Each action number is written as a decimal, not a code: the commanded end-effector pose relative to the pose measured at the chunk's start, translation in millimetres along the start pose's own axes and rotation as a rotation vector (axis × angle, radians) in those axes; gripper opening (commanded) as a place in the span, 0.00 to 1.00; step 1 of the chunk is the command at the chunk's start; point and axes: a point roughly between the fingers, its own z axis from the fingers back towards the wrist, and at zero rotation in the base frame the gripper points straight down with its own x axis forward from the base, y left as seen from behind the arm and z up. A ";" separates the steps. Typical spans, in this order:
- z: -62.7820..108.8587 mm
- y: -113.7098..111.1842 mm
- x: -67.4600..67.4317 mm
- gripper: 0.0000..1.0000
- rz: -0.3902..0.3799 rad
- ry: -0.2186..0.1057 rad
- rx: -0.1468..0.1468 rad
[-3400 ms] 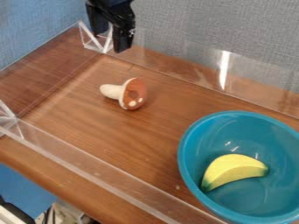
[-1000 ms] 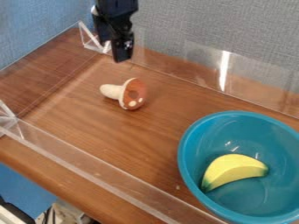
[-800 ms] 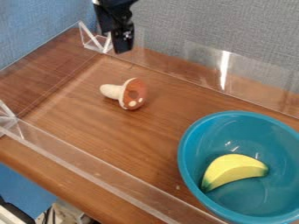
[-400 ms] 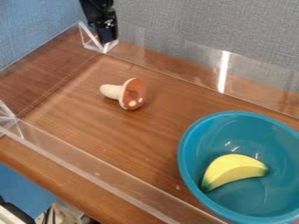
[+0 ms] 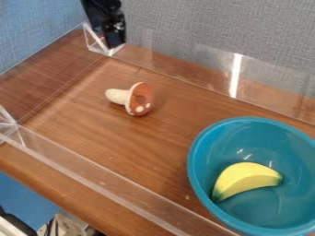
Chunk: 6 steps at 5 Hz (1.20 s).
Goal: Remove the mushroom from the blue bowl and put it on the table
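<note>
Mushroom: on its side on the table, out of the blue bowl at 4 o'clock. Gripper: closed, empty, at 11 o'clock. Risk: rounded cap could roll if nudged.

The blue bowl is cut by the right edge; the arm by the top

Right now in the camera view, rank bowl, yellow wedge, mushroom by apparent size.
1. Bowl, clearly largest.
2. Yellow wedge, lying inside the bowl.
3. Mushroom, on the table.
The wedge sits nearer the camera, so its edge over the mushroom is unsure.
</note>
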 end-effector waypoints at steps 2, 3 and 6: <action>9.2 15.6 -8.2 1.00 -0.070 -0.071 0.025; 3.1 5.5 -20.4 0.00 -0.044 -0.073 0.019; 3.2 -15.3 -2.7 1.00 -0.010 -0.096 0.043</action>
